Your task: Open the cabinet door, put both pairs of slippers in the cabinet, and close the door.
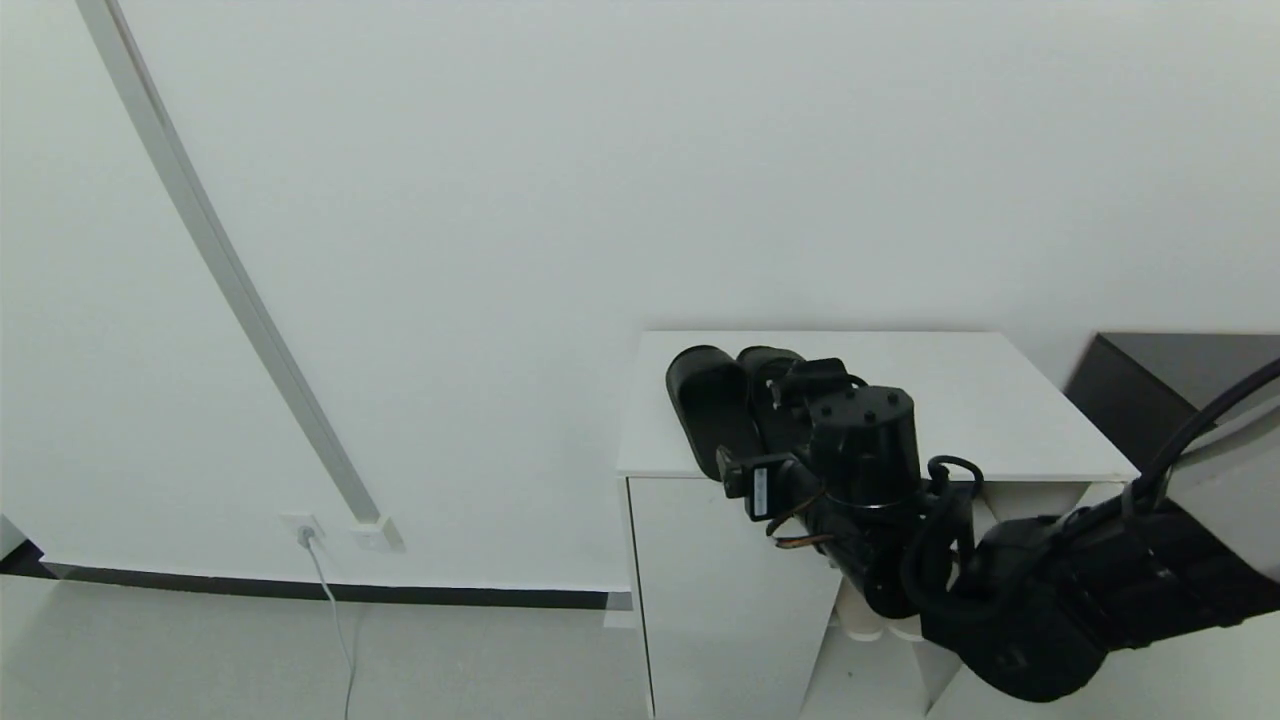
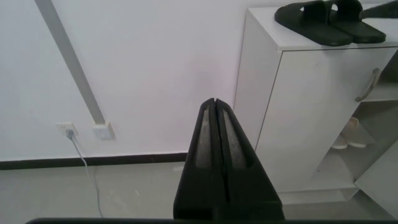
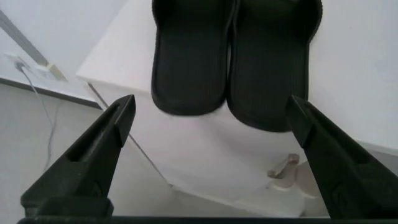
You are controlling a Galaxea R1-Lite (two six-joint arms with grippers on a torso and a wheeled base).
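Head view shows a tall white cabinet with a flat top (image 1: 1000, 400) standing against a plain white wall. A pair of black rubber slippers (image 1: 725, 400) lies side by side on the cabinet top, near its left front corner. Their ends stick out a little over the front edge. The right arm (image 1: 870, 470) is up in front of the cabinet, right by the slippers. In the right wrist view, the right gripper (image 3: 211, 102) is spread wide, with one black finger (image 3: 93, 158) on each side of the pair and a gap between the left finger and the slippers. The left gripper (image 2: 214, 107) is low and off to the left of the cabinet, with its two fingers pressed tight together and nothing in them. The flat white cabinet door (image 2: 311, 112) with a curved metal handle (image 2: 368, 84) is shut. Next to it the cabinet stands open, and a pair of pale slippers (image 2: 348, 134) sits on a shelf inside. A white wall socket with a grey cord (image 1: 303, 528) is low on the wall.
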